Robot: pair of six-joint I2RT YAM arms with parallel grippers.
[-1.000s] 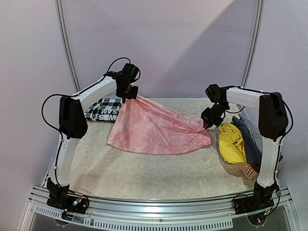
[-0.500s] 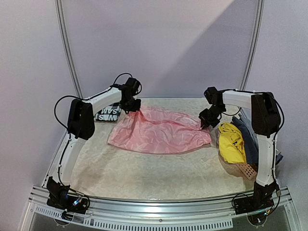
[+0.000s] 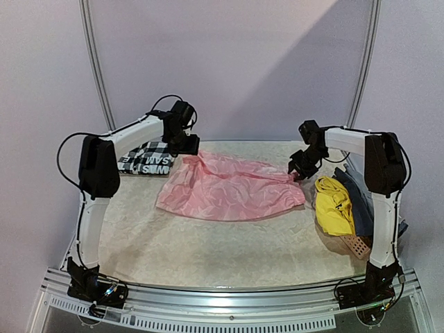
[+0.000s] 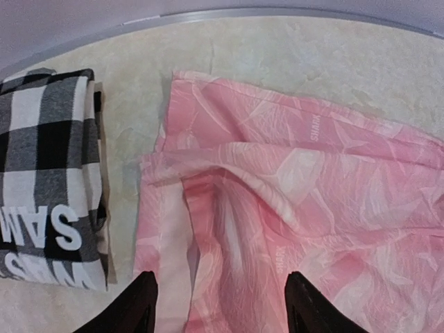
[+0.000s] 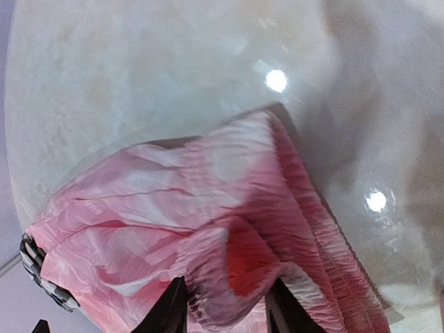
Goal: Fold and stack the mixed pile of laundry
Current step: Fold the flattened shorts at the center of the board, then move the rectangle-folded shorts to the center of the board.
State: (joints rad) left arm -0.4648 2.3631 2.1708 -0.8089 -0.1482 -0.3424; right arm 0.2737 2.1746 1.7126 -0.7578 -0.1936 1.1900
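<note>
The pink garment (image 3: 229,191) lies spread on the table, rumpled at its far edge. My left gripper (image 3: 184,147) hovers over its far left corner. In the left wrist view that gripper (image 4: 222,305) is open, and the pink cloth (image 4: 291,173) lies loose below the fingers. My right gripper (image 3: 298,172) is at the far right corner. In the right wrist view it (image 5: 227,312) stands open, with the bunched elastic edge of the pink cloth (image 5: 173,194) between the fingers. A folded black-and-white checked shirt (image 3: 149,158) lies at the far left. The yellow garment (image 3: 331,205) and the blue-grey one (image 3: 361,201) are heaped at the right.
A small salmon perforated basket (image 3: 355,245) sits under the heap at the right edge. The curved back rail (image 4: 208,17) runs close behind the pink garment and the checked shirt (image 4: 48,173). The table's near half (image 3: 208,250) shows bare marbled surface.
The pink garment, held up and stretched between both grippers a second ago, has dropped flat onto the table. Both grippers have opened, and the left one has drawn back slightly.
</note>
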